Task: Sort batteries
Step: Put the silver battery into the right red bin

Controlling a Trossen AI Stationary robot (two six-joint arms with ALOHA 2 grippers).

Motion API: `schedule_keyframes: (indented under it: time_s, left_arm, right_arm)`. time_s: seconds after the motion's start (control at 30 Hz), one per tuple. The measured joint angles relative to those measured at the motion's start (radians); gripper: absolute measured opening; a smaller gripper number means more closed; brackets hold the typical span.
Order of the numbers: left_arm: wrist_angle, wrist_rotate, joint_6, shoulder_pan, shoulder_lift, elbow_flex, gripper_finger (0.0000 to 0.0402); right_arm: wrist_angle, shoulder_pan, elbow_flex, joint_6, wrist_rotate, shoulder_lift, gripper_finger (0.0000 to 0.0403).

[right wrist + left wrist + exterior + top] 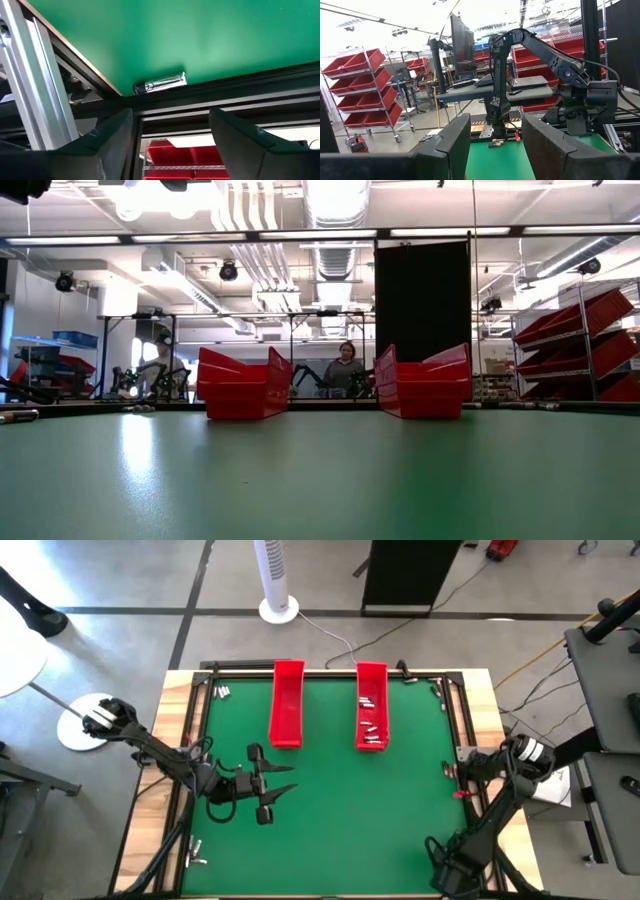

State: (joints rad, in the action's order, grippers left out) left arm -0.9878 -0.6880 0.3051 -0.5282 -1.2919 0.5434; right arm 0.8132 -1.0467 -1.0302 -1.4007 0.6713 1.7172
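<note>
Against the bench's right frame rail, a silvery battery lies just ahead of the right tool, spread and empty, seemingly poised to pinch it, while the left tool waits spread, away from that rail.

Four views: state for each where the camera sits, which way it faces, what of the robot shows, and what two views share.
High: overhead, straight down on the green table; both arms, left tool open.
Low: table height, level across to the room; only bits of the left arm show.
Left wrist: faces across the table at the right arm; own open fingers below.
Right wrist: faces the table edge and a battery; own right tool open.
Shared: high and low both show the two red trays.
</note>
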Motion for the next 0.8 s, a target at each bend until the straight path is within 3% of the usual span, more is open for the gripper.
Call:
schedule_keyframes:
  time_s: [0.23,0.8]
  left_arm:
    - [-0.008,0.0,0.0,0.0,0.0,0.0,0.0158]
    - [-0.007,-0.001,0.0,0.0,0.0,0.0,0.0158]
  right_arm:
    - [-0.024,0.002,0.026,-0.001,0.012,-0.002,0.0289]
    - [-0.02,0.0,0.023,0.149,0.031,0.093,0.0273]
